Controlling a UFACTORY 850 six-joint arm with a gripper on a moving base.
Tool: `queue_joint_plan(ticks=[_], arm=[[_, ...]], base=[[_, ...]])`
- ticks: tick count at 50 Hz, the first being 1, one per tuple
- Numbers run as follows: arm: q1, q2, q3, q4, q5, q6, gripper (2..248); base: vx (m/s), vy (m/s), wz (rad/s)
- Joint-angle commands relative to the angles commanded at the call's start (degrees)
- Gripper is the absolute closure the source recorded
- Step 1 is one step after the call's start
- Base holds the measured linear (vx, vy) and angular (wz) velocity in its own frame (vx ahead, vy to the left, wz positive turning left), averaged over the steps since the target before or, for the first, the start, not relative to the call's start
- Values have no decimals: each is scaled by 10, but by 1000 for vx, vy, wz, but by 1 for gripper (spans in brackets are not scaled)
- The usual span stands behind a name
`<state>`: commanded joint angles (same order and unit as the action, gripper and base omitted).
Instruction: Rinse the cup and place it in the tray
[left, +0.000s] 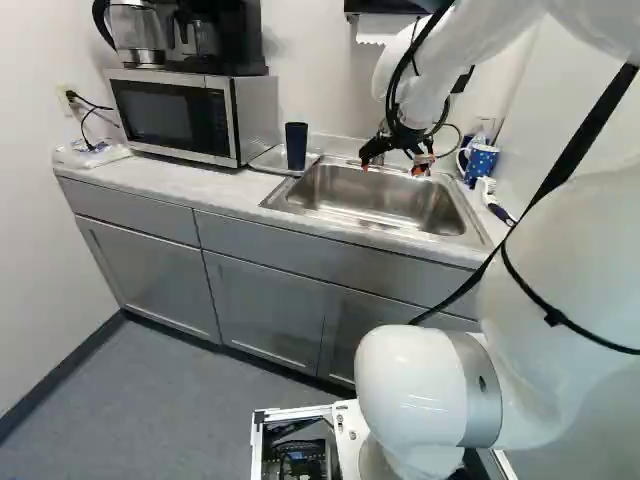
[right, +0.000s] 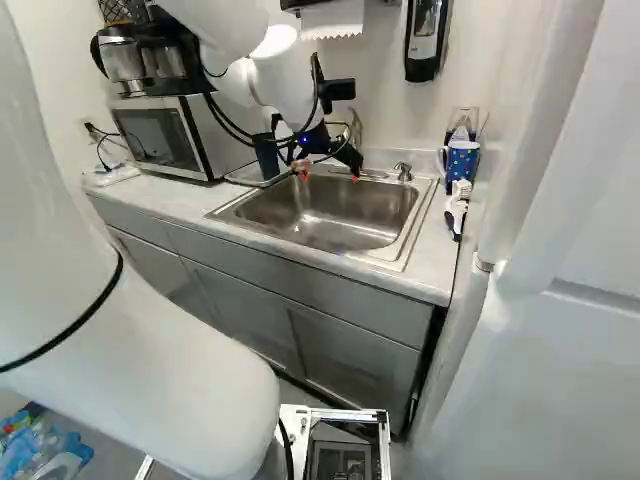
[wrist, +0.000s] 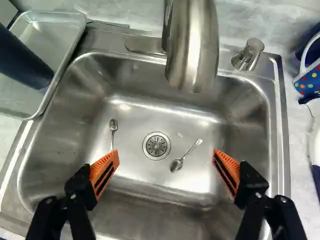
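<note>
1. Here we are over the sink (wrist: 165, 192), the gripper (wrist: 166, 155) spread wide and released, nothing between its orange pads (wrist: 104, 170).
2. And the cup, a dark blue tumbler (wrist: 22, 62)? Standing in the metal tray (wrist: 57, 37) beside the sink, so placing looks done; whether it got its rinse, I can't tell.
3. Danger one: a low sideways sweep could clip that tall tumbler and topple it, or shove the tray off line, its near edge hard by the sink's rim.
4. Danger two, straight ahead: the faucet (wrist: 192, 47) juts out over the basin, and pushing forward could knock a finger or the wrist into it. The lever (wrist: 247, 55) sits just beside; a brush there might start the water.
5. Drop too deep and the tips could catch the two spoons, one (wrist: 113, 131) nearer the tray, one (wrist: 176, 164) past the drain (wrist: 156, 146).
6. Tight borders: the microwave (left: 185, 118) close by the tray, the spotted mug (right: 462, 160) at the opposite side.
7. Best room? Up and back toward the base, clear of the faucet, I'd say.
</note>
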<state>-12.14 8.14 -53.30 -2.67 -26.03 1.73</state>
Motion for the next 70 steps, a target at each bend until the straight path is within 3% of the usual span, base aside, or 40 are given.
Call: queue_joint_plan(ticks=[70], arm=[[0,0,0,0,0,0,3]], base=[[-17,13,3]])
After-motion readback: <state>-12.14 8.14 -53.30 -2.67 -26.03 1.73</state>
